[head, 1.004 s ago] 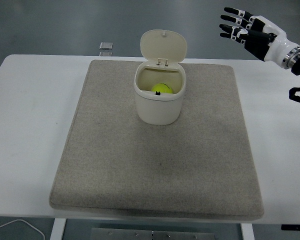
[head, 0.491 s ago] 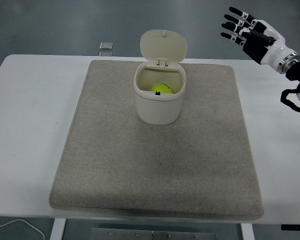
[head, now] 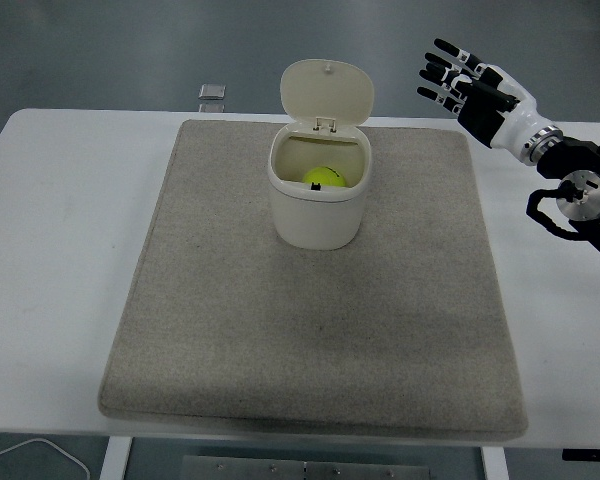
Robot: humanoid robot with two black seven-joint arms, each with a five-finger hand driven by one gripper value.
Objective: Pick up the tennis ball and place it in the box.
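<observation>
The yellow-green tennis ball lies inside the cream box, which stands upright on the grey mat with its hinged lid tipped open at the back. My right hand hovers above the mat's far right corner, well to the right of the box, fingers spread and holding nothing. The right forearm comes in from the right edge. No left arm shows.
A grey felt mat covers most of the white table. A small metal object sits at the table's far edge, left of the box. A white cable curls below the near left corner.
My right hand has shifted left and slightly lower, toward the box, with more of the forearm and wrist now in the picture. Ball and box are unmoved.
</observation>
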